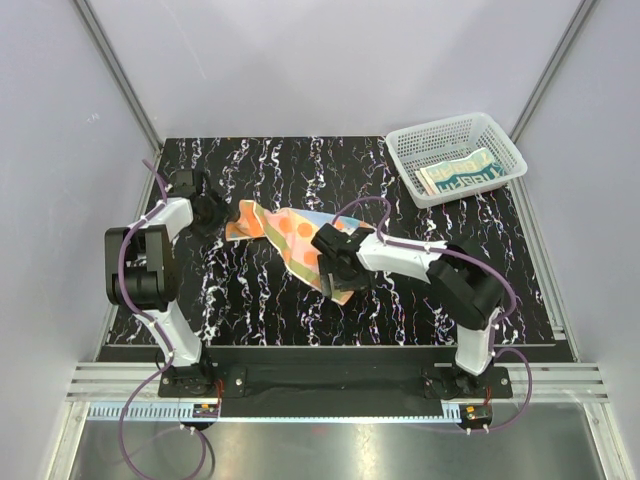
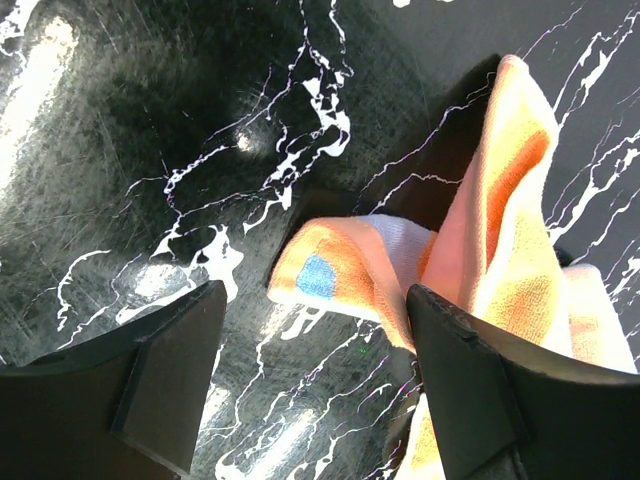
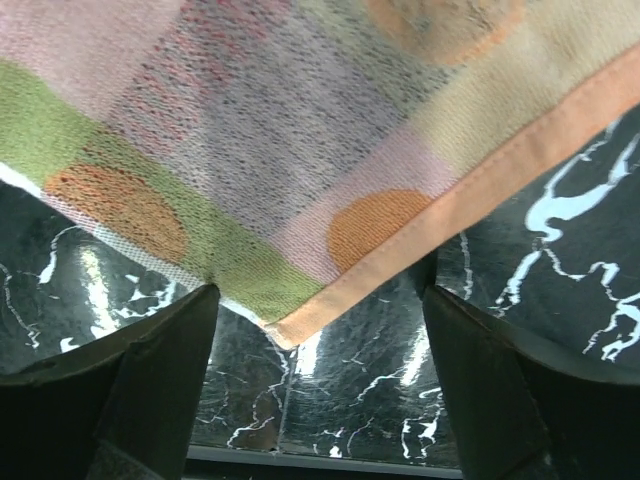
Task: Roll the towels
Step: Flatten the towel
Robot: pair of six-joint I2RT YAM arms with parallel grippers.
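The orange towel (image 1: 288,234) lay diagonally on the desk (image 1: 250,300), its far end by the left gripper (image 1: 226,214), its near corner under the right gripper (image 1: 336,276), both standing apart and empty.

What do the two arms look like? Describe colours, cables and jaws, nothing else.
Left arm and right arm match: white links alternating with black joint housings, with thin purple cables looping alongside each. The jaws are matte black, two broad wedge-shaped blocks apiece.

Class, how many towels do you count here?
2. The orange patterned towel lies on the black table; the cream lettered towel sits in the white basket.
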